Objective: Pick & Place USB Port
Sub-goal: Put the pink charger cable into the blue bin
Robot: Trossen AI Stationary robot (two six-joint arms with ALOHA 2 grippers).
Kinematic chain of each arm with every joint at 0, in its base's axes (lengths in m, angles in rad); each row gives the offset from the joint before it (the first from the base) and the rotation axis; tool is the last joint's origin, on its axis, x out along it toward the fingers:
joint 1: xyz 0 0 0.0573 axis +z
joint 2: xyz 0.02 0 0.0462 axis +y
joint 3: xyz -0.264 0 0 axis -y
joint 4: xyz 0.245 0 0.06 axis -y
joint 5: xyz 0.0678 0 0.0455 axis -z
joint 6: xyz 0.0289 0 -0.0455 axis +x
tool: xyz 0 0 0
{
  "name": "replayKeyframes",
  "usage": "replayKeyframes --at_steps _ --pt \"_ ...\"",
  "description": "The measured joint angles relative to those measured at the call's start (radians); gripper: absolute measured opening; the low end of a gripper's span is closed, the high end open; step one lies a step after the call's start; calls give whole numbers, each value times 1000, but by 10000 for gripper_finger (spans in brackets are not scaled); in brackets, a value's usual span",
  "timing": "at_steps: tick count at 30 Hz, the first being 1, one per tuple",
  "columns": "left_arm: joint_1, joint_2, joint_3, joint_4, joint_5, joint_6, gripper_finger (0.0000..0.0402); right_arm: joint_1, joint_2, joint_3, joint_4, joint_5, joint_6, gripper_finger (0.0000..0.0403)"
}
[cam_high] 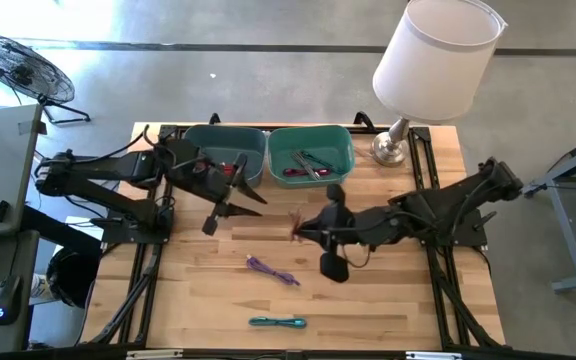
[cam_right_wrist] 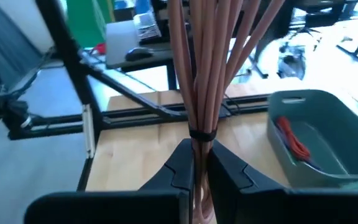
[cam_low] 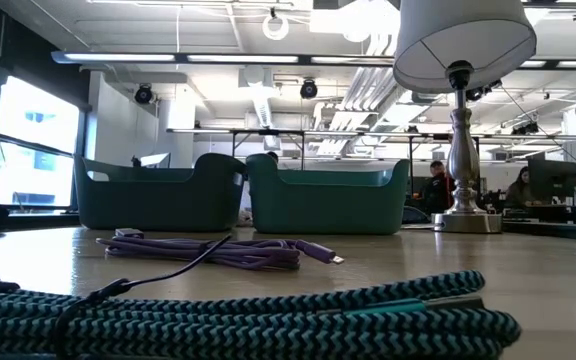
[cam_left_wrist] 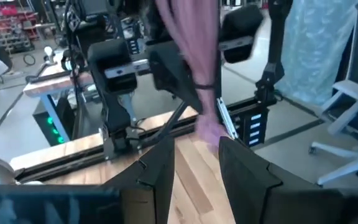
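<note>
Right wrist view: right gripper (cam_right_wrist: 197,163) clenched on the pink cable (cam_right_wrist: 207,68), bundle pinched between its fingers, over mid-table. Beyond it, left gripper (cam_high: 236,207) with jaws parted, nothing between them; farther back, two teal bins (cam_high: 313,152)

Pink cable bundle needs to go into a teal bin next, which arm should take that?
Left. The right claw is already shut on the pink cable bundle, held above the table near the right teal bin. The left claw is open and holds nothing.
</note>
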Motion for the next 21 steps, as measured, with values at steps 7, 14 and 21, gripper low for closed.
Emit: replayKeyframes --at_steps 7,14,21 --pt "-2 48 -3 37 30 -7 137 -51 100 94 -54 -122 -45 17" --pt "-2 84 0 77 72 -7 192 -67 112 115 -77 -151 -45 15" --pt "-2 99 0 123 101 -7 211 -93 111 115 -91 -174 -53 15"
